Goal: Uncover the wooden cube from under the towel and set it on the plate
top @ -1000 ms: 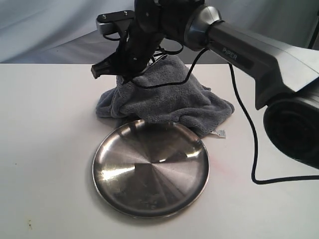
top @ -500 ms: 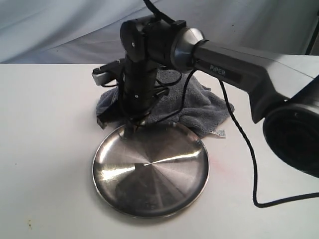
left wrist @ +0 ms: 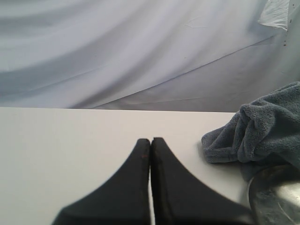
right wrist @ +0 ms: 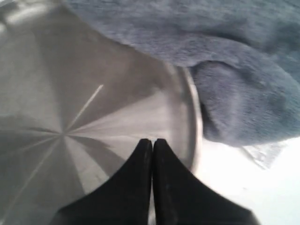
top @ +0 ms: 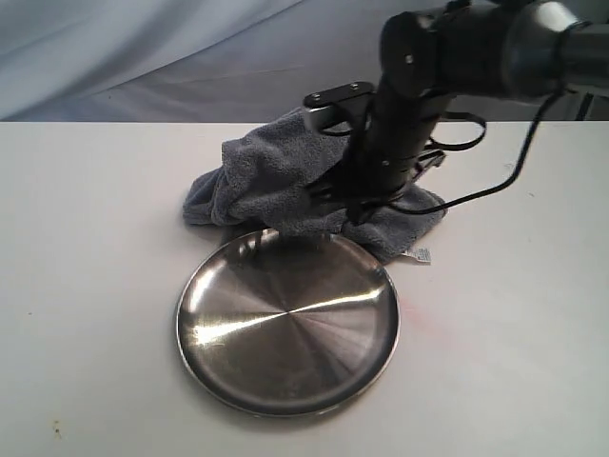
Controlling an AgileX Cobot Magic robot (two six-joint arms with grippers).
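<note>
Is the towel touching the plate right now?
Touching. The right wrist view shows the towel draped over the far rim of the plate, hiding part of it.

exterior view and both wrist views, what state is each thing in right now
plate: lying flat, no cube on it
towel: bunched in a heap, edge over the plate's rim
wooden cube: not visible
left gripper: shut, empty
right gripper: shut, empty, over the plate's rim
</note>
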